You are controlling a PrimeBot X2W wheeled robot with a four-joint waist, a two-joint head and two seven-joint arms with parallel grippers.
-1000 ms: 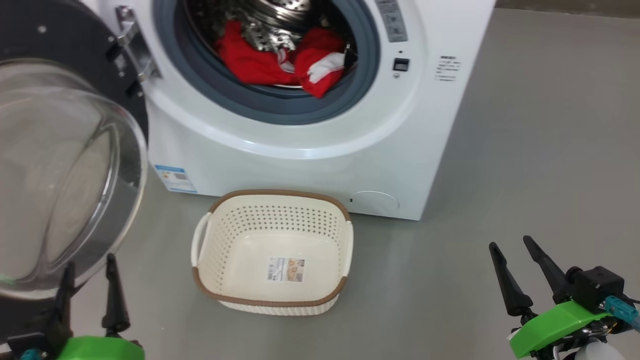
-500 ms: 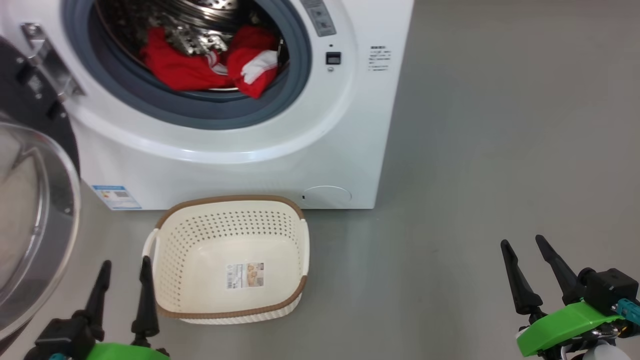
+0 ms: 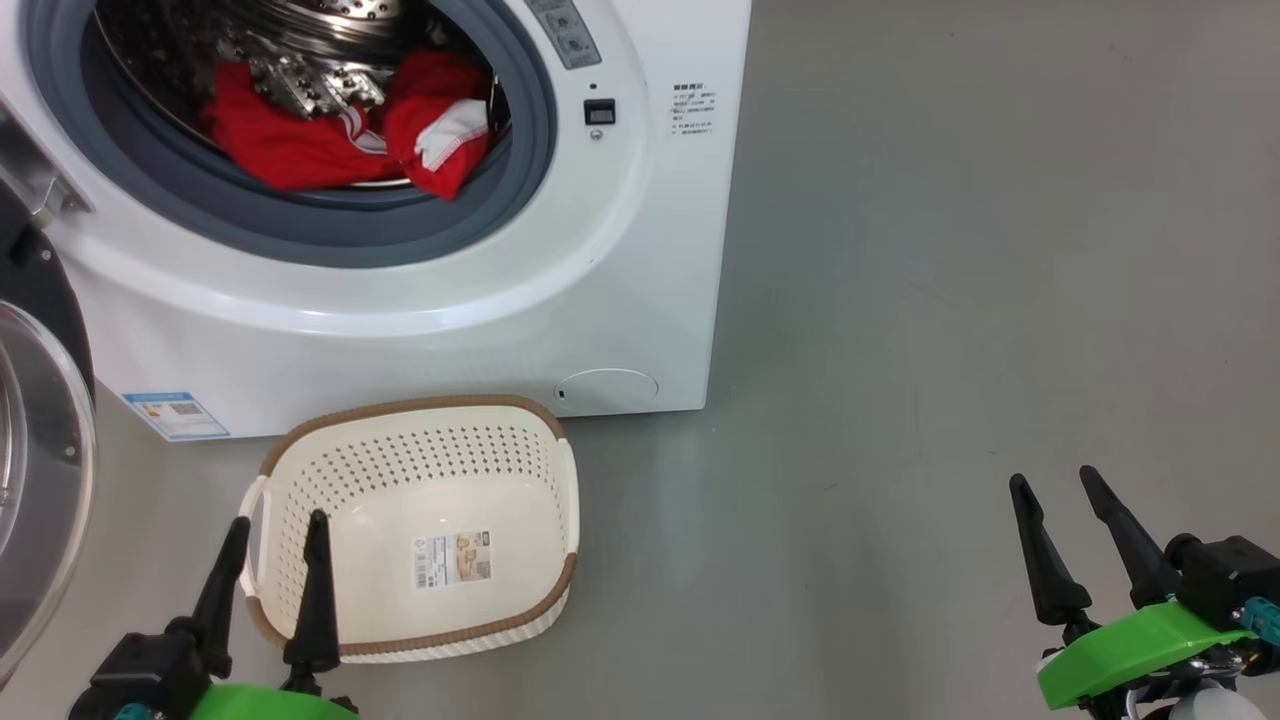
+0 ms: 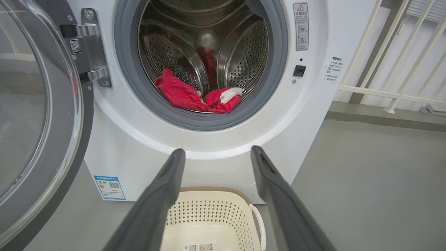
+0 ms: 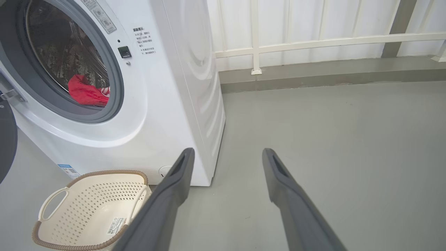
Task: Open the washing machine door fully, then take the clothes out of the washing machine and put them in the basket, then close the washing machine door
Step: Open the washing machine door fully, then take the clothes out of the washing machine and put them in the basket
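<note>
Clothes [image 3: 330, 140] lie in a red heap at the bottom front of the steel drum, one white-cuffed end draped onto the grey rubber seal [image 3: 330, 225]; the washing machine [image 3: 400, 330] stands on a grey floor [image 3: 950, 300], its door [image 4: 38, 132] swung wide to the robot's left on a metal hinge [image 4: 93, 45], glass bowl bulging outward; the basket [image 3: 415, 405] sits on the floor just in front of the machine, below the opening, with a paper label [image 3: 453, 560] on its bottom; the left gripper [image 3: 279, 518] hovers above the basket's near left edge, jaws spread and holding nothing, fingers pointing toward the drum; the right gripper [image 3: 1053, 476] hangs well off to the right over bare floor, jaws likewise apart and empty; a white railing [image 5: 313, 38] runs behind the machine.
</note>
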